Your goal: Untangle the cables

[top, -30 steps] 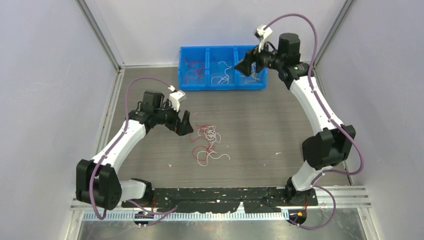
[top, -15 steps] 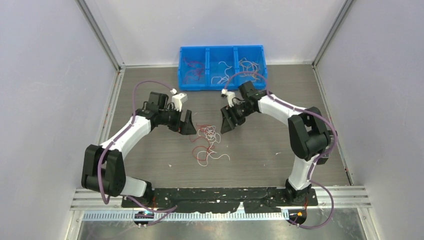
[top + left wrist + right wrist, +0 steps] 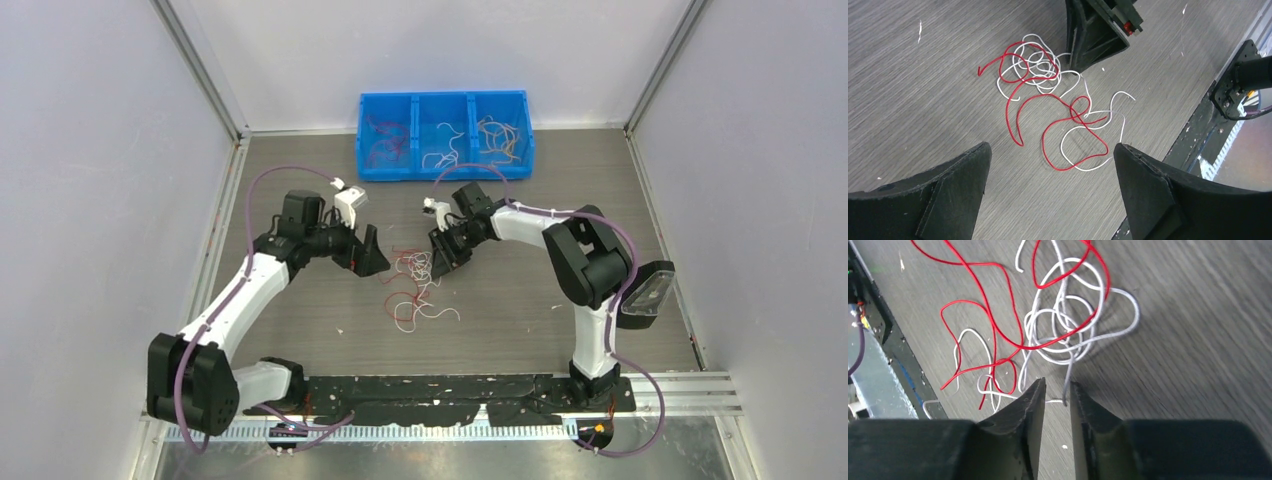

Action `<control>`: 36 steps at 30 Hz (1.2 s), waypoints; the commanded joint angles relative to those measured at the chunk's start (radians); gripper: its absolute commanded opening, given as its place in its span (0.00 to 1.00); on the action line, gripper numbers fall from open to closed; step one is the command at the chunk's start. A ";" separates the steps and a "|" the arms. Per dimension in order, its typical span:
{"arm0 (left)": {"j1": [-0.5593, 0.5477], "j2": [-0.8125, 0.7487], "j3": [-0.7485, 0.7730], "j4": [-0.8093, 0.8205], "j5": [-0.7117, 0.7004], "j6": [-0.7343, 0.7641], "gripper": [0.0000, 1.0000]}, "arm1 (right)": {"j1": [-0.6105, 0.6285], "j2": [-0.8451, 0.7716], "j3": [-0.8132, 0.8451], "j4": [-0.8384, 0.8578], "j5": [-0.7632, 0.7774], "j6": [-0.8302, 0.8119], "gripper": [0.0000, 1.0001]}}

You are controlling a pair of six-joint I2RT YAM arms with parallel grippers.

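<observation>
We hold our left gripper (image 3: 1053, 200) wide open just beside the cables (image 3: 418, 285), a red-and-white tangle lying mid-table, likely to steady them. Our right gripper (image 3: 1055, 400) is narrowed to a slit around the end of a white strand (image 3: 1067, 385), seemingly to draw it free. A second ago that gripper was over the bin (image 3: 445, 175); now it sits at the tangle.

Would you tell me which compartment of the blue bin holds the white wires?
The middle compartment holds the white wires; the left compartment holds red wires and the right compartment yellow-orange wires.
</observation>
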 commanded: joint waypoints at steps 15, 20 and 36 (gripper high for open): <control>-0.210 -0.309 -0.161 0.542 -0.078 0.321 1.00 | 0.033 -0.416 0.107 0.019 -0.126 -0.050 0.05; -0.286 -0.257 -0.130 0.639 -0.118 0.302 1.00 | 0.046 -0.476 0.196 -0.005 -0.140 -0.025 0.05; -0.339 -0.206 -0.233 0.591 -0.036 0.033 0.54 | 0.049 -0.591 0.490 0.310 -0.082 0.367 0.05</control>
